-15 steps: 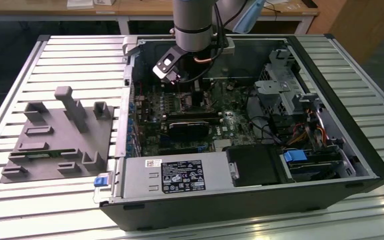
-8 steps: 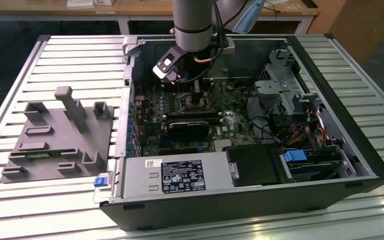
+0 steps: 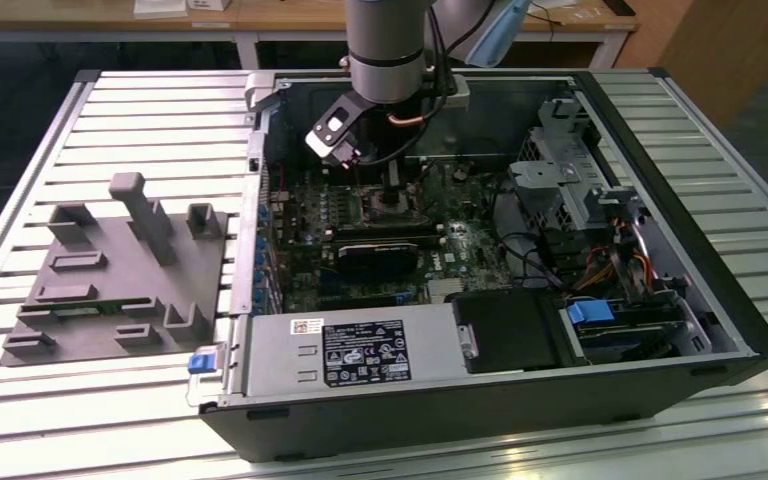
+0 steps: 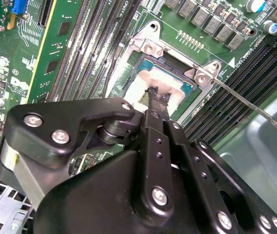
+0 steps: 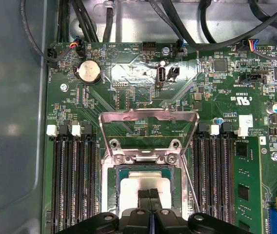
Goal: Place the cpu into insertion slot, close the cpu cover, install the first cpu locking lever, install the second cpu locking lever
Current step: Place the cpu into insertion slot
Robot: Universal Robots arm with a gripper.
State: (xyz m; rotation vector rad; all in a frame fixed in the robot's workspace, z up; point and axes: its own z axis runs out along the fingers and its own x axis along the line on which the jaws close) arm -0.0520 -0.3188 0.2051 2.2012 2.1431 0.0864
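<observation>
The cpu lies flat in the insertion slot on the green motherboard; its pale metal top also appears in the second wrist view. My gripper stands straight over it, fingers shut together with their tips on or just above the chip's top. The cpu cover, a silvery frame with a large window, is swung up and open beyond the socket. A thin locking lever sticks out free from the socket's corner. In the exterior view the gripper reaches down into the open computer case.
Memory slots flank the socket on both sides. A black card, the power supply and a drive cage crowd the case. A grey fixture sits on the slatted table at the exterior view's left.
</observation>
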